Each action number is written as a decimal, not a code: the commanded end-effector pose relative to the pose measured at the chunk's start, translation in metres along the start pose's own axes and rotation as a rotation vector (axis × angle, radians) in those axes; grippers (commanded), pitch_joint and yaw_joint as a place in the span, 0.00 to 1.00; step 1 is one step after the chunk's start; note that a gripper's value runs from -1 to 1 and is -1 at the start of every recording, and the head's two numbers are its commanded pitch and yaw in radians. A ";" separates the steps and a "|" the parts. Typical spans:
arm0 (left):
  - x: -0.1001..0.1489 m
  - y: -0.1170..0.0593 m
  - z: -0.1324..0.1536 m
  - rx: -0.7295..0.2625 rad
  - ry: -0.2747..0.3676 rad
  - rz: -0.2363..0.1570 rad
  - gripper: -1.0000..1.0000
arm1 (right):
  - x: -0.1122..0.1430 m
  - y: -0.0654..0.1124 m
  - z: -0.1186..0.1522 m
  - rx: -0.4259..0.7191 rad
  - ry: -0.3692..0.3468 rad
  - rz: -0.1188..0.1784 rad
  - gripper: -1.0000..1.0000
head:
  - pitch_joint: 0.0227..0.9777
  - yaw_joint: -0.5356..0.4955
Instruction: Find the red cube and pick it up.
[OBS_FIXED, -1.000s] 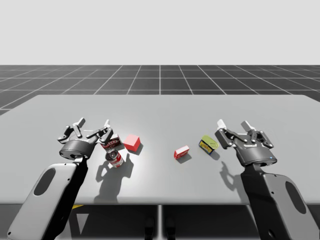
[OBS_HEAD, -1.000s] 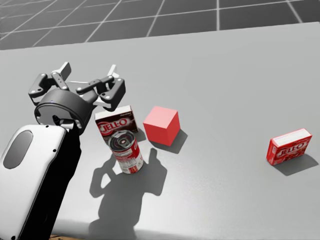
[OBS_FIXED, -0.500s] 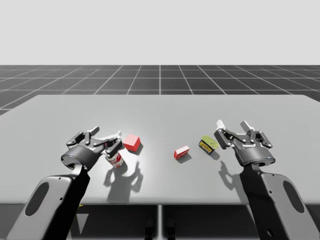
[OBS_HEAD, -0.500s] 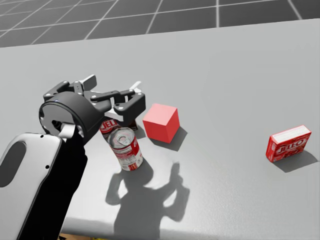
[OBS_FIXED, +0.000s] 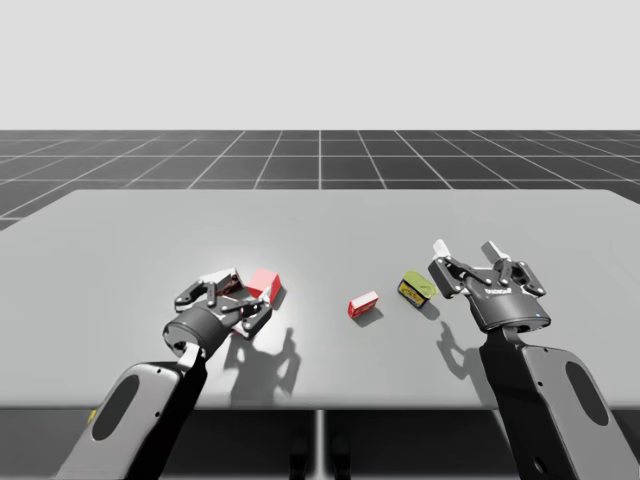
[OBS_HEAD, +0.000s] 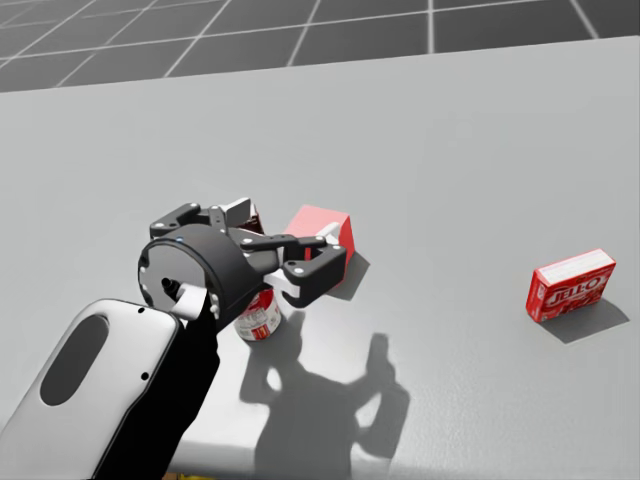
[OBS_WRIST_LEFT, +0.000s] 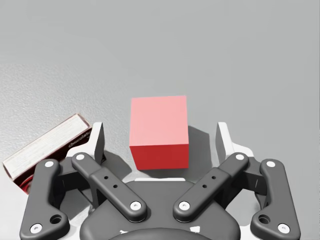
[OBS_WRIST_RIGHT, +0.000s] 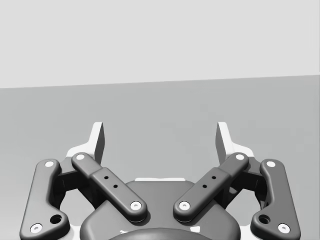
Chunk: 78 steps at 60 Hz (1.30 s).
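The red cube (OBS_FIXED: 265, 283) (OBS_HEAD: 322, 228) rests on the grey table (OBS_FIXED: 320, 215), left of the middle. My left gripper (OBS_FIXED: 243, 303) (OBS_HEAD: 285, 228) is still well above the table, pointing at the cube. In the left wrist view the cube (OBS_WRIST_LEFT: 159, 131) sits between the open fingers of the gripper (OBS_WRIST_LEFT: 160, 142), with a gap on each side and neither pad touching it. My right gripper (OBS_FIXED: 466, 255) (OBS_WRIST_RIGHT: 160, 137) hovers open over the right side of the table, holding nothing.
A flat red box (OBS_WRIST_LEFT: 45, 147) (OBS_FIXED: 225, 280) lies just outside one left finger. A red and white can (OBS_HEAD: 258, 315) stands under my left wrist. A small red box (OBS_FIXED: 363, 304) (OBS_HEAD: 571, 284) and a green-yellow tin (OBS_FIXED: 417, 288) lie further right.
My left gripper has swung right and down, past the can and the flat box, until it points at the red cube. The right arm has stayed still.
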 end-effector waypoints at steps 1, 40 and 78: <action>-0.012 -0.006 -0.016 -0.002 0.105 -0.004 0.00 | 0.000 0.000 0.000 0.000 -0.001 0.002 0.00 | 0.80 0.74; -0.013 0.002 -0.077 0.014 0.199 0.013 0.00 | 0.000 -0.001 0.000 0.001 0.002 0.002 0.00 | 0.81 0.73; -0.025 -0.004 -0.086 -0.048 0.342 -0.028 1.00 | 0.000 -0.002 -0.001 0.003 0.008 0.000 0.00 | 0.81 0.71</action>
